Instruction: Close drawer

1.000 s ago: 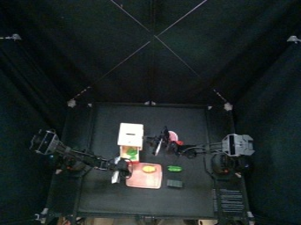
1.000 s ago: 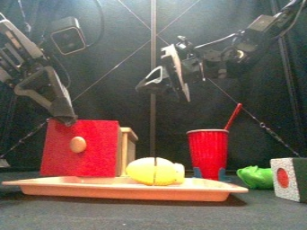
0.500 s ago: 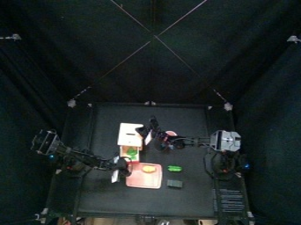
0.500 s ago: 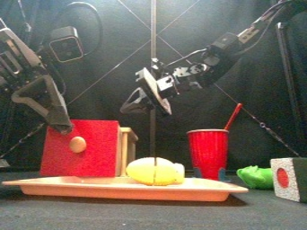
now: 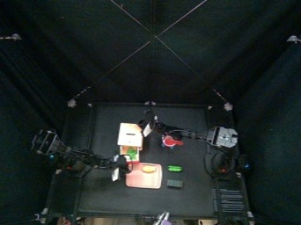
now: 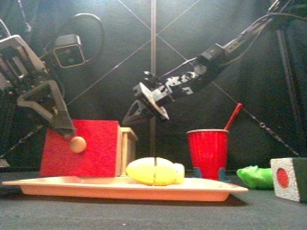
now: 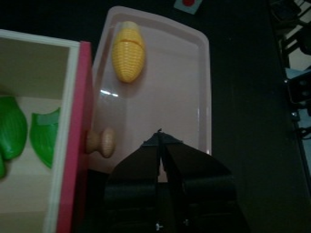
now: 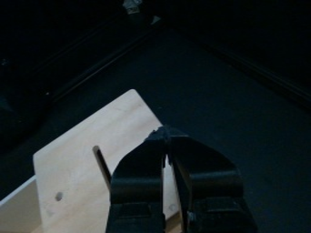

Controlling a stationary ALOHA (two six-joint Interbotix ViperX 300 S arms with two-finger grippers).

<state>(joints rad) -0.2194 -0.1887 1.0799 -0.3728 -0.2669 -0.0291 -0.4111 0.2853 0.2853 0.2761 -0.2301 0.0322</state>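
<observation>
The drawer (image 5: 129, 137) is a pale wooden box with a red front (image 6: 82, 149) and a round wooden knob (image 6: 78, 144). It stands pulled out, and the left wrist view shows its red edge (image 7: 83, 136), the knob (image 7: 104, 139) and green things (image 7: 15, 136) inside. My left gripper (image 6: 63, 126) hangs just above the knob with its jaws shut and nothing between them; its tips (image 7: 159, 138) point beside the knob. My right gripper (image 6: 135, 110) reaches across to the box, its jaws (image 8: 163, 136) a narrow slit apart over the wooden top (image 8: 85, 173).
A pink tray (image 6: 72, 187) lies in front of the drawer with a yellow corn cob (image 6: 156, 171) on it. To the right stand a red cup (image 6: 207, 151) with a straw, a green thing (image 6: 254, 175) and a cube with a red dot (image 6: 288, 178).
My right arm has swung left and down, from above the cup to the drawer box's top, with its jaws closing slightly. The left gripper has barely shifted.
</observation>
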